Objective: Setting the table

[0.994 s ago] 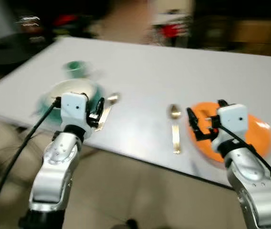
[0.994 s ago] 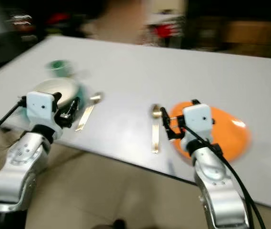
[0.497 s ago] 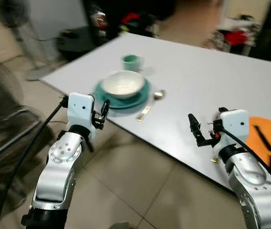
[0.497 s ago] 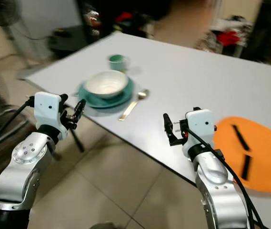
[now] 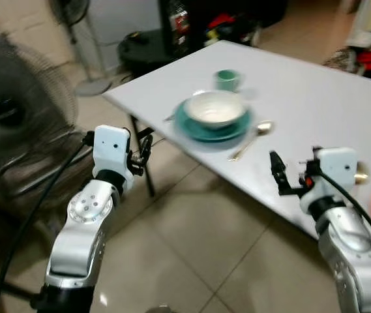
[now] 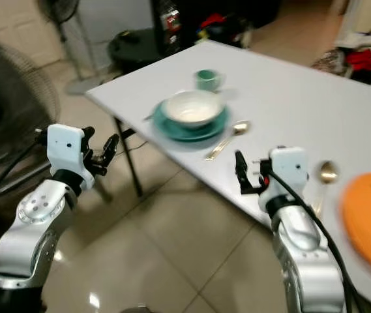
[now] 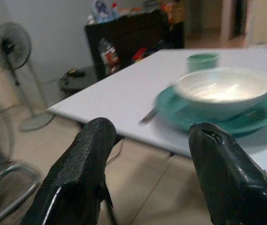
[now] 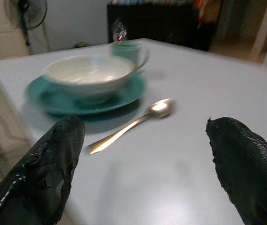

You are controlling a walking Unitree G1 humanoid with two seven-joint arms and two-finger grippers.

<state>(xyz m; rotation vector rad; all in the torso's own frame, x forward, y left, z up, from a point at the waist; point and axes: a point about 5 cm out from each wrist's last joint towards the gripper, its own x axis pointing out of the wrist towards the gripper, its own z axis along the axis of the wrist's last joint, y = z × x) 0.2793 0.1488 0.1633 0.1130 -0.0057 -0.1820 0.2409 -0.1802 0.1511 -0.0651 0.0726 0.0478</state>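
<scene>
Left eye view: a white bowl [image 5: 215, 108] is seen sitting on a teal plate [image 5: 201, 130] near the worktop [image 5: 315, 98] corner, with a teal cup [image 5: 226, 79] just behind and a gold spoon [image 5: 252, 139] laid beside. Both grippers are held off the worktop's edge with nothing gripped, left gripper [image 5: 143, 151] and right gripper [image 5: 278, 177] fingers spread apart.

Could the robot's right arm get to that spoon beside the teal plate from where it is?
Probably yes. The right tool is open and empty at the table's near edge, facing the spoon, with only bare tabletop between them.
</scene>
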